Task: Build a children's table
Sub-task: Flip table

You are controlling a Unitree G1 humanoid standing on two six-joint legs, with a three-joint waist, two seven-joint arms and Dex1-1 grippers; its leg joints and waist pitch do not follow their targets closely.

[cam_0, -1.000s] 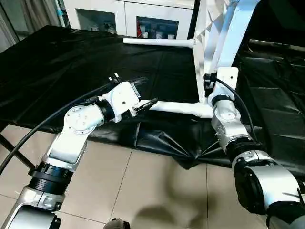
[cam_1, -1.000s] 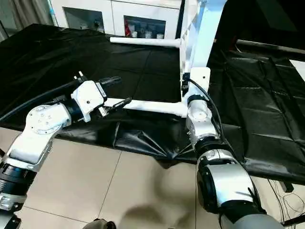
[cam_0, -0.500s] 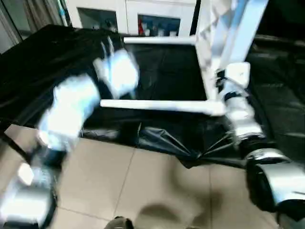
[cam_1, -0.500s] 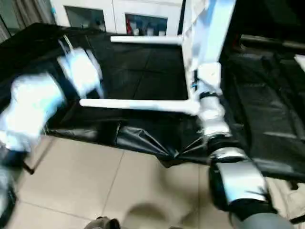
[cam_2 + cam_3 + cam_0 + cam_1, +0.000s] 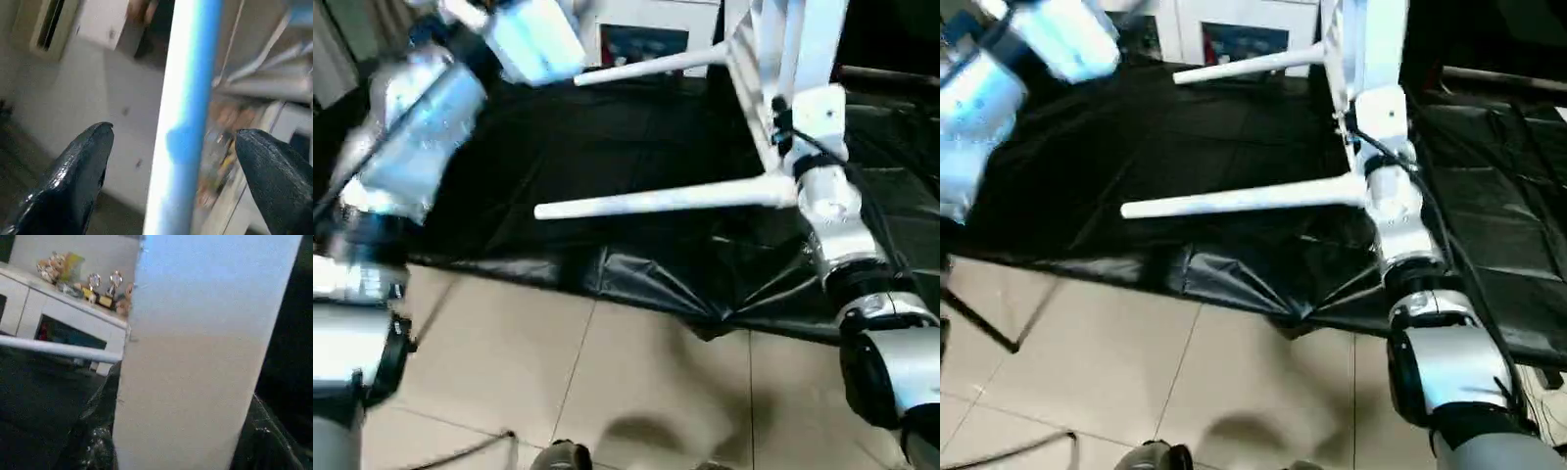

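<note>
The children's table's white top (image 5: 795, 44) is held tilted at the right, above the black-covered surface. Two white legs jut out of it to the left, a near leg (image 5: 656, 201) and a far leg (image 5: 646, 67). My right gripper (image 5: 781, 119) is at the top's lower corner, by the near leg's root, shut on the top's edge. The right wrist view has that white panel (image 5: 195, 362) close up. My left arm (image 5: 421, 127) is raised high at the left, blurred. My left gripper (image 5: 174, 131) is open, fingers (image 5: 78, 171) wide apart and holding nothing.
A black sheet (image 5: 607, 147) covers the work surface and hangs in folds over its front edge (image 5: 656, 284). Beige floor tiles (image 5: 607, 392) lie below. A white glass-door cabinet (image 5: 641, 39) stands at the back. A blurred white bar (image 5: 186, 98) shows between the left fingers.
My left gripper has let go of the near leg's tip, opened wide and swung up to the upper left. The camera has shifted. My right gripper stays on the top.
</note>
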